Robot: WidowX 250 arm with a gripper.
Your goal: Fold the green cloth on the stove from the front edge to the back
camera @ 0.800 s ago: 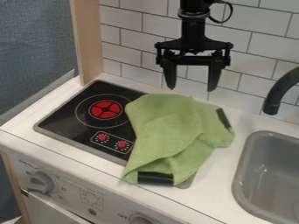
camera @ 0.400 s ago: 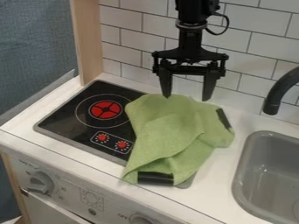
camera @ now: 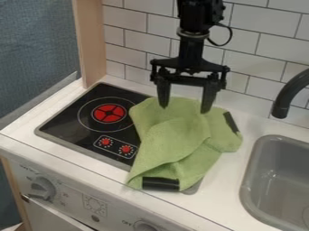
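Cloth [camera: 175, 135] lies below the gripper [camera: 184, 109] and spreads from there toward the camera, green and rumpled, over part of the stove [camera: 66, 122] and onto the counter [camera: 223, 180]. The gripper's fingers are apart and point down over the cloth's far part; whether they touch it, I cannot tell. One black patch [camera: 161, 183] shows at the cloth's near edge, well in front of the gripper, and another [camera: 231, 122] to the gripper's right. Left of the gripper is the stove's red burner [camera: 110, 107], with two red dials nearer the camera. Right of the gripper, past the cloth, are the tap [camera: 283, 100] and the sink [camera: 249, 180]; behind it stands the tiled wall [camera: 131, 38].
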